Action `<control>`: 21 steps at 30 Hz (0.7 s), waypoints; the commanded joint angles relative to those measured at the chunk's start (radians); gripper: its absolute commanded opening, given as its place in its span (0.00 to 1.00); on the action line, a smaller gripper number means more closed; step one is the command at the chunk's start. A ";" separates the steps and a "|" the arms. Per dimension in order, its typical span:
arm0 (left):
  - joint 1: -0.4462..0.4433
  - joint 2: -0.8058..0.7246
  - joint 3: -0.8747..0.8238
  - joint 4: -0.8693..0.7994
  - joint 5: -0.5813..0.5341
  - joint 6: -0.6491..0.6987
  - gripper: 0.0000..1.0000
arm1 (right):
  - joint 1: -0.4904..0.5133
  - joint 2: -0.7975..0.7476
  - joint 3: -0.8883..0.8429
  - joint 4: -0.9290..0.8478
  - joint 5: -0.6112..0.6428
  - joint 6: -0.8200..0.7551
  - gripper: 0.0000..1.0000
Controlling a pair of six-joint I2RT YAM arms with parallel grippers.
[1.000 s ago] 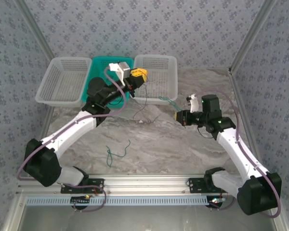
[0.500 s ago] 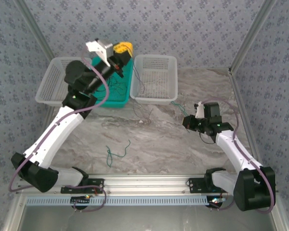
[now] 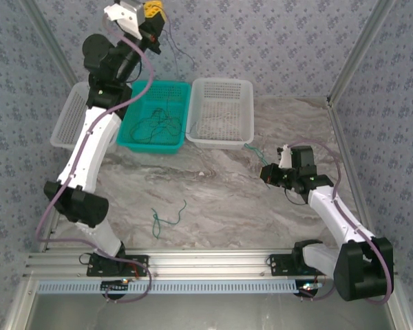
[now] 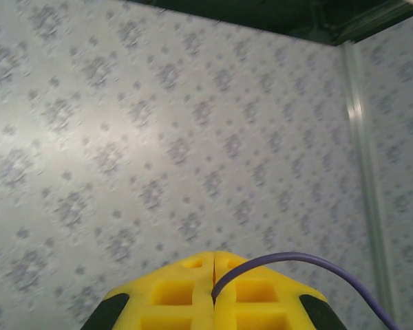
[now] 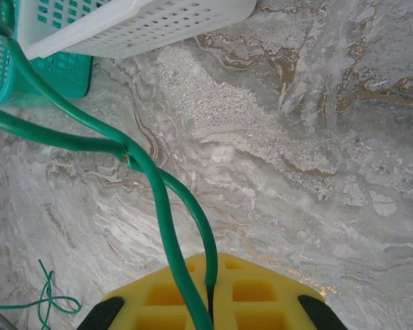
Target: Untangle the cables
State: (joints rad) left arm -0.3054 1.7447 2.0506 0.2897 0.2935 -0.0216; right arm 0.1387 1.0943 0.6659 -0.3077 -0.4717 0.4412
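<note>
Marble-look table (image 3: 220,206), floral papered walls (image 3: 261,41) on three sides. A loose tangle of thin dark and green cables (image 3: 153,127) lies inside the teal basket (image 3: 162,84) at the back of the table. A separate green strand (image 3: 166,218) lies squiggled on the bare tabletop, near the front and well apart from the baskets; it also shows at the bottom left of the right wrist view.

A green cable (image 5: 151,185) is pinched in the right gripper (image 5: 210,292), yellow pads closed tight on it. From there it forks and runs off toward the teal basket and the right white basket (image 3: 250,103). In the top view the right gripper (image 3: 265,172) sits low over the table, right of centre.

The left gripper (image 4: 213,278) has its yellow pads pressed together on a thin purple wire (image 4: 296,261) that curves off to the right. In the top view the left gripper (image 3: 155,9) is raised high against the back wall, above the teal basket. The left white basket (image 3: 63,124) stands just beside the teal one.
</note>
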 commanded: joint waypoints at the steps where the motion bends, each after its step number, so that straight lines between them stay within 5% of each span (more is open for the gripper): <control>1: 0.059 0.068 0.095 -0.077 -0.052 0.042 0.00 | -0.008 -0.034 0.001 -0.028 -0.022 -0.008 0.00; 10: 0.169 0.199 0.081 -0.196 -0.024 -0.081 0.02 | -0.013 -0.032 0.003 -0.012 -0.033 0.005 0.00; 15: 0.178 0.185 -0.049 -0.192 -0.024 -0.122 0.54 | -0.006 -0.052 0.032 -0.022 -0.047 0.016 0.00; 21: 0.167 0.014 -0.268 -0.098 0.073 -0.238 0.70 | 0.004 -0.101 0.099 -0.069 -0.044 0.004 0.00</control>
State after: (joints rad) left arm -0.1272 1.9022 1.8362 0.1081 0.2955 -0.1864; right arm 0.1352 1.0279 0.6994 -0.3454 -0.4946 0.4416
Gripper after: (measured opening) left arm 0.683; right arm 0.086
